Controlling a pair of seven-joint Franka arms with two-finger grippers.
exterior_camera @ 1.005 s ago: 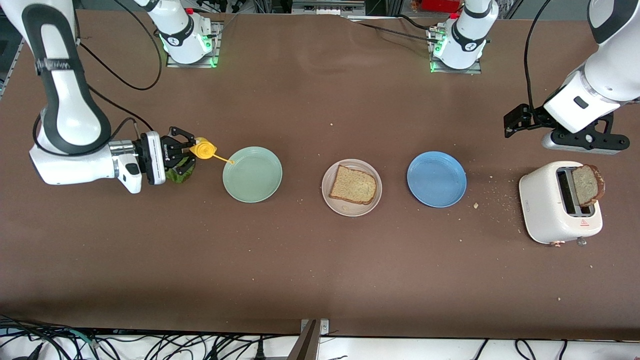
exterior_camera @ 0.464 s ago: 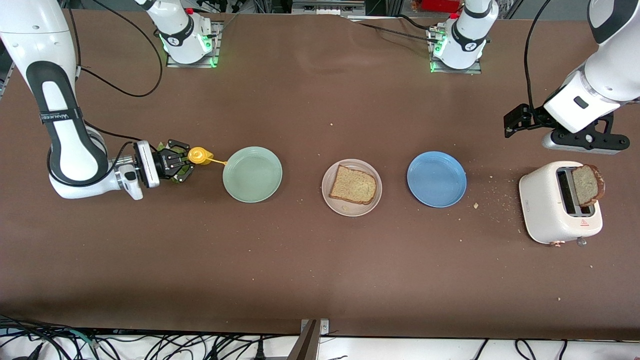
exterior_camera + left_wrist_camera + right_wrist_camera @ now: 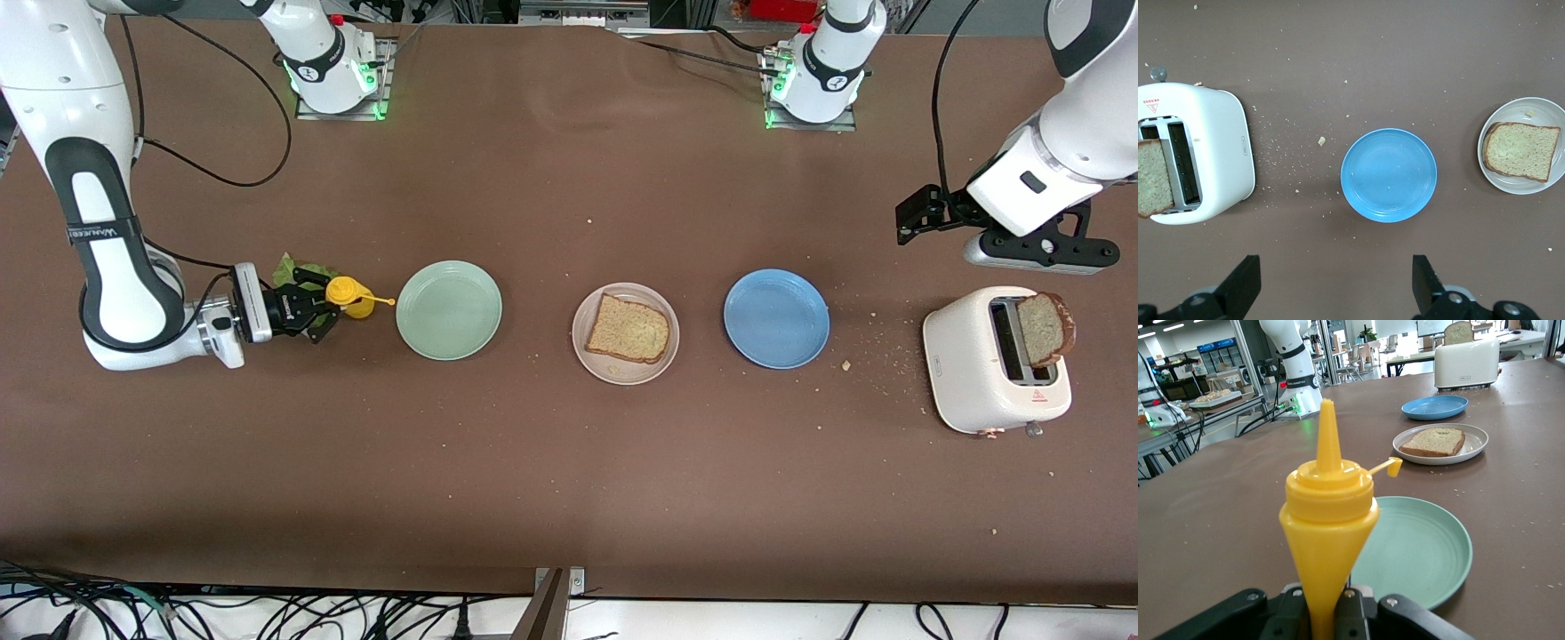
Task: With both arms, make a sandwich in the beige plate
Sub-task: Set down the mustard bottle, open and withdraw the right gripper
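The beige plate [image 3: 669, 322] sits mid-table and holds one slice of toast [image 3: 628, 328]; the right wrist view shows the same plate [image 3: 1475, 443] and toast [image 3: 1433, 442]. A second slice [image 3: 1044, 328] stands in the white toaster [image 3: 969, 364]. My right gripper [image 3: 313, 307] is shut on a yellow squeeze bottle [image 3: 348, 296] beside the mint-green plate [image 3: 449, 310]. The bottle [image 3: 1328, 513] points up with its tethered cap hanging off. A green lettuce leaf [image 3: 290, 267] shows under that gripper. My left gripper [image 3: 1335, 287] hangs open and empty over bare table by the toaster.
A blue plate [image 3: 776, 318] lies between the beige plate and the toaster. Crumbs are scattered around the toaster. Both arm bases stand along the table's edge farthest from the front camera. Cables hang below the near edge.
My right gripper has come down beside the mint-green plate, carrying the yellow bottle. More of the lettuce leaf shows. The left arm has not moved.
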